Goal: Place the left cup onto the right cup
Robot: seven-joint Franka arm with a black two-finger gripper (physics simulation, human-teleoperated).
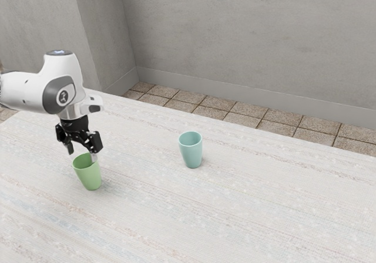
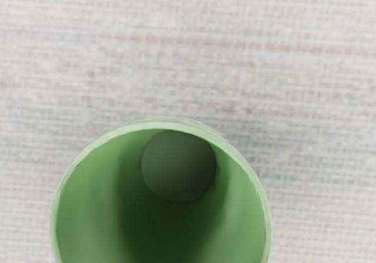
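A light green cup stands upright on the table at the exterior view's left. My gripper hangs right over its rim, pointing down, with the fingers spread and nothing clamped between them. One fingertip reaches the cup's rim. In the wrist view the green cup lies straight under my hand, and I look down into its hollow inside to its dark bottom. A teal cup stands upright farther toward the exterior view's right, apart from the green one.
The pale table with its woven, cloth-like surface stretches wide around both cups. Behind it run a brown tiled floor and grey walls.
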